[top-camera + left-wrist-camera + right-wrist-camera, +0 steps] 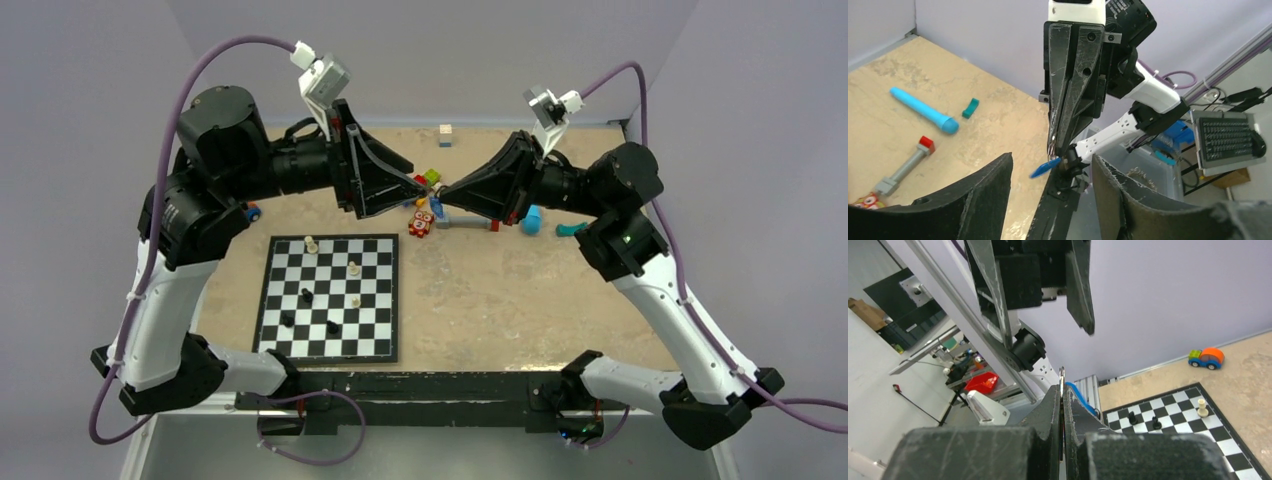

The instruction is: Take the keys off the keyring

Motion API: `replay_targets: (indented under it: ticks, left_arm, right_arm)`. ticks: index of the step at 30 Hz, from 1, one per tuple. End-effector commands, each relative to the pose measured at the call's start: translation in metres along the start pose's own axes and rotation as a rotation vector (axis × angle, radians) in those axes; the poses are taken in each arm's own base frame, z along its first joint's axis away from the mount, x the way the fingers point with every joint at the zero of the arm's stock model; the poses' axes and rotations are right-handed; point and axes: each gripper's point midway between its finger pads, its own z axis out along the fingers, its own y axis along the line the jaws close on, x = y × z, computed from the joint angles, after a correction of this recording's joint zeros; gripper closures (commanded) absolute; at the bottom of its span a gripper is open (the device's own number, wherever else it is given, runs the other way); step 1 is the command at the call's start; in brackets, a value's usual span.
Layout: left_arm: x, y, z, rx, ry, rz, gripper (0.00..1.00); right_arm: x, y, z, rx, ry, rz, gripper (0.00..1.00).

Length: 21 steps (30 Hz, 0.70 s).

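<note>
Where the keyring (1044, 169) hangs in mid-air, low in the centre of the left wrist view, its blue tag tilts just under the tips of the right gripper (1062, 392). That gripper's jaws are pressed together on the thin metal ring; separate keys I cannot make out there. Either side of it stand the fingers of the left gripper (1051, 156), spread wide and holding nothing. At the left of that view a grey bar with a red end (903, 167) and a light-blue cylinder (923, 110) lie on the sandy table (998, 115). In the overhead view the chessboard (330, 300) sits lower left of centre.
</note>
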Motion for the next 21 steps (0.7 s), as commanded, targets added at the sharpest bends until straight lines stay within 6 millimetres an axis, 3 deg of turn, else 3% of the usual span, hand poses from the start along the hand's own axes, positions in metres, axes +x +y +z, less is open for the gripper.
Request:
replay_targets:
  ticks: [1, 9, 21]
  left_arm:
    - [0.006, -0.004, -0.018, 0.005, 0.069, 0.11, 0.38]
    - [0.038, -0.004, -0.008, 0.114, 0.23, 0.07, 0.49]
    - [0.053, 0.0, 0.008, 0.175, 0.291, 0.003, 0.59]
  right_arm:
    - [0.025, -0.004, -0.01, 0.024, 0.094, -0.007, 1.0]
    - [0.04, 0.0, -0.015, -0.007, 0.199, -0.018, 1.0]
    - [0.034, -0.001, -0.007, -0.035, 0.202, -0.03, 1.0]
